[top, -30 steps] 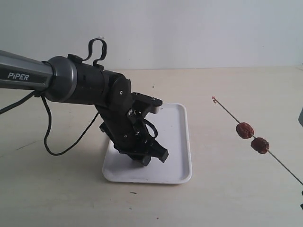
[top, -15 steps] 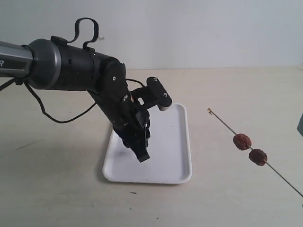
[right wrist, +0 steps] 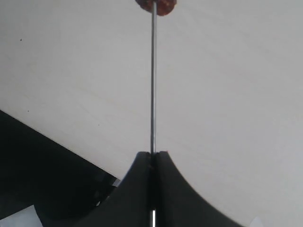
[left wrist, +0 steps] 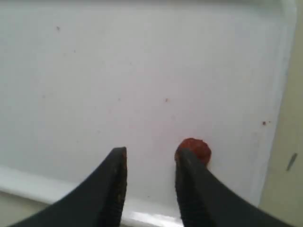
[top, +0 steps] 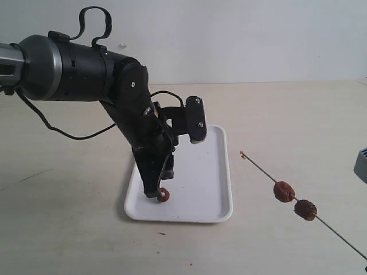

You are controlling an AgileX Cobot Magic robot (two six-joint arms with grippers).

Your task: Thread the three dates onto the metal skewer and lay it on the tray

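Observation:
The white tray (top: 213, 172) lies mid-table. One reddish date (top: 164, 195) rests on the tray (left wrist: 142, 71) near its front rim. My left gripper (top: 156, 192) points down over it. In the left wrist view the left gripper (left wrist: 150, 158) is open with bare tray between its fingers, and the date (left wrist: 195, 148) sits just past one fingertip, outside the gap. The metal skewer (top: 261, 171) slants over the table right of the tray, carrying two dates (top: 283, 191) (top: 305, 209). My right gripper (right wrist: 152, 155) is shut on the skewer (right wrist: 153, 85); a date (right wrist: 157, 4) shows further along the rod.
A black cable loops from the left arm to its wrist. A grey piece (top: 361, 163) shows at the right edge. Small brown crumbs dot the tray and the table (top: 162, 233).
The left arm has swung and turned over the tray, uncovering a date at its fingertips. The skewer with its two dates has moved lower and toward the tray.

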